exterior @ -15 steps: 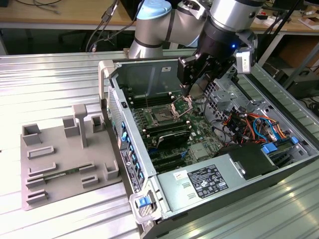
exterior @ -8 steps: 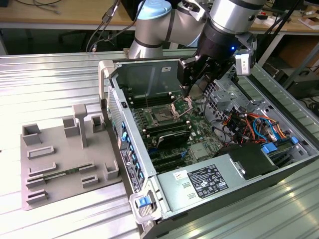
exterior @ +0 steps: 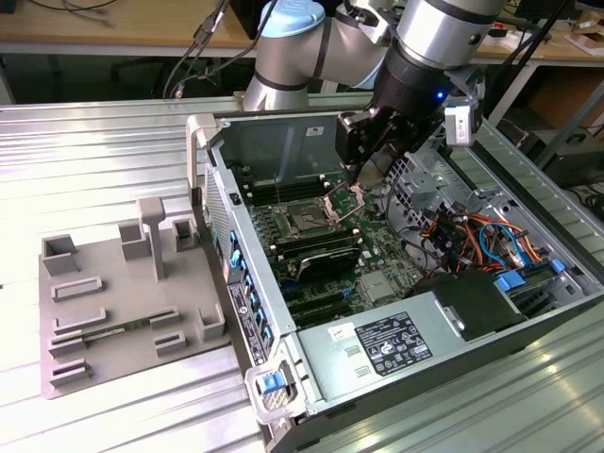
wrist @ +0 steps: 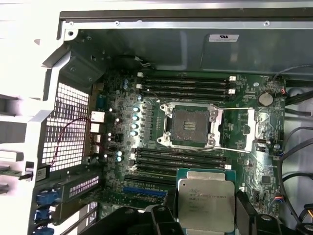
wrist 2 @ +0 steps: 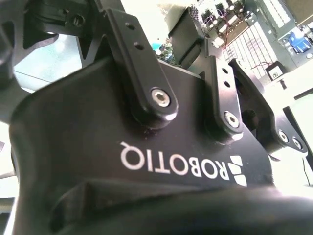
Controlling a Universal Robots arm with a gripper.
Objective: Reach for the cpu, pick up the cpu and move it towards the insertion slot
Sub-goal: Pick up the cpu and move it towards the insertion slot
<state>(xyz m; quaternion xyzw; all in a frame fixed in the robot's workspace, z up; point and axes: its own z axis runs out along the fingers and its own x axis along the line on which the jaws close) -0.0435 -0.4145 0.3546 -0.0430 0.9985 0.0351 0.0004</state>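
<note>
In the first wrist view the cpu (wrist: pixel 205 195), a flat square chip with a pale silvery top, sits between my gripper's (wrist: pixel 206 208) two black fingers (wrist: pixel 244 208), which are shut on its sides. The insertion slot (wrist: pixel 190 126), a dark square socket with its shiny metal frame swung open, lies on the green board a short way beyond the chip. In the exterior view my gripper (exterior: pixel 361 187) hangs inside the open computer case, just to the exterior view's right of the insertion slot (exterior: pixel 309 223) and a little above it.
Long black memory slots (wrist: pixel 186 84) run on both sides of the socket. The case walls (exterior: pixel 283 142) ring the board, and cable bundles (exterior: pixel 472 236) lie at the exterior view's right. A grey tray (exterior: pixel 123 283) with a green memory stick (exterior: pixel 113 330) sits at the exterior view's left.
</note>
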